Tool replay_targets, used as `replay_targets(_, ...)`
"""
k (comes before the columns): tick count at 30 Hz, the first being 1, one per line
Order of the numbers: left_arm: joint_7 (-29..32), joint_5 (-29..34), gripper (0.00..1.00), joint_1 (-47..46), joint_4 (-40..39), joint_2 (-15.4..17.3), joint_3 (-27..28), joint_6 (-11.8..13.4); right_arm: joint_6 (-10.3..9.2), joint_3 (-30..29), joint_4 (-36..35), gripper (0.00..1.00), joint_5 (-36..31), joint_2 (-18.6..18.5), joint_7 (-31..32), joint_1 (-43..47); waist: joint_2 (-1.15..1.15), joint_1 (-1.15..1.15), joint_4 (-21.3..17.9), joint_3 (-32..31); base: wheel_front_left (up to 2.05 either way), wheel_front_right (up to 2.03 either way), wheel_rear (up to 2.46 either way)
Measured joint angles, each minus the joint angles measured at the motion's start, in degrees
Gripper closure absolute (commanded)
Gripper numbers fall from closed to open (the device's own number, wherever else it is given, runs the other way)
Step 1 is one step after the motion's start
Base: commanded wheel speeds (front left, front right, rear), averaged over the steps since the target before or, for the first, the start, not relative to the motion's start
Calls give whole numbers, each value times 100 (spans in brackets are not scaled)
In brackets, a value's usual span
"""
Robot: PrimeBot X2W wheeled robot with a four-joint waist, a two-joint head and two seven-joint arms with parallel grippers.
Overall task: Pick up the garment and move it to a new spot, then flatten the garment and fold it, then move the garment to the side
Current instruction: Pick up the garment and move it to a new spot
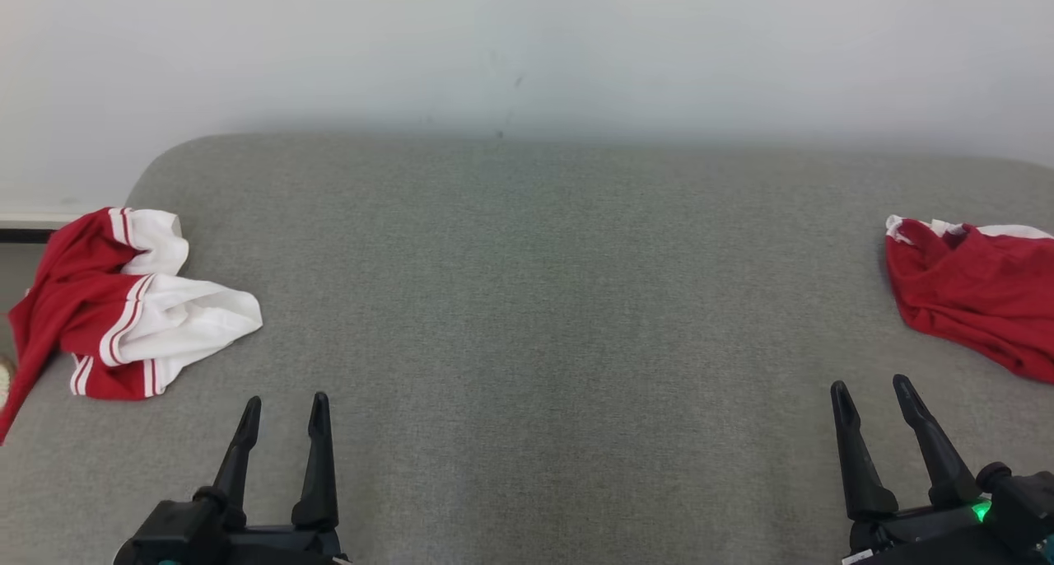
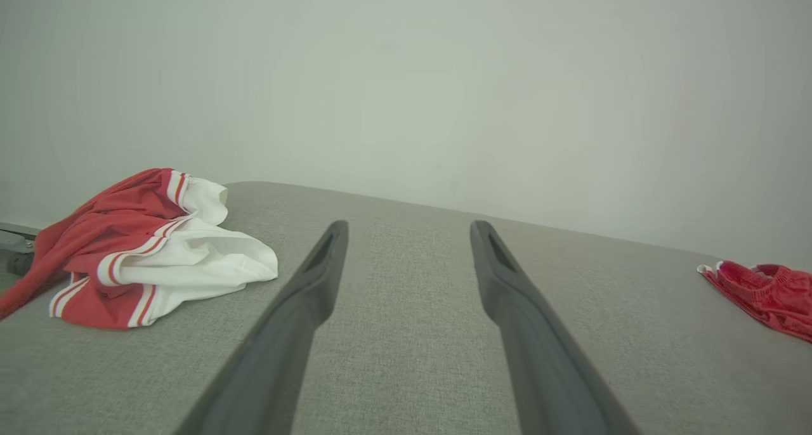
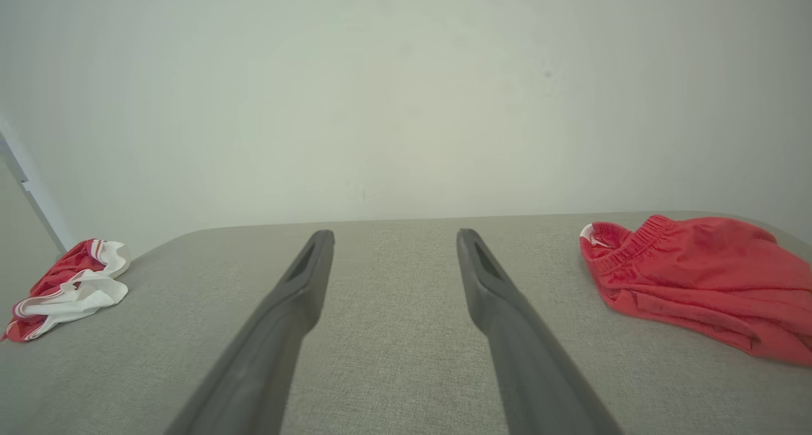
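Head view showed you a grey upholstered surface [image 1: 527, 301] set against a pale wall [image 1: 527, 46], with a garment at each end. The red-and-white garment [image 1: 140, 310] lay crumpled at the far left edge of the surface, with one red part hanging over that edge. Its white panel faced the middle, and thin red and white stripes ran along its hems. The red garment [image 1: 980, 293] lay bunched at the far right and ran out of the picture there, with a little white trim at its upper corner. The two garments were well apart, with bare grey fabric between them.

Your left gripper [image 1: 286, 400] sat at the lower left, near the striped piece but not touching it. Its two dark fingers were spread apart and held nothing. Your right gripper [image 1: 870, 384] sat at the lower right, just below the red garment and clear of it. Its fingers were also parted and empty, and a green light [image 1: 980, 512] glowed at its base.

Left wrist view gave you the same spread fingers above the grey fabric, with the red-and-white garment [image 2: 158, 251] off to their left. Right wrist view put the red garment [image 3: 698, 276] to the right of the parted fingers, and its gathered elastic waistband [image 3: 634, 238] was plain to see.
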Motion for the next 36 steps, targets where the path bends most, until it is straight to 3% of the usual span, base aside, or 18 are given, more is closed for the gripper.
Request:
replay_targets(21,0,96,0,-151,233,-35,134,-8,369,71,163,0,-192,215,-1,-222,0,0,1480,142,0,0,0)
replay_targets(29,0,96,0,-115,280,40,326,-53,510,247,296,0,-229,370,-1,-466,0,0,1761,137,0,0,0)
replay_targets(36,0,60,0,-135,180,198,501,-162,577,309,352,0,-339,422,-15,-486,0,0,1724,165,0,0,0)
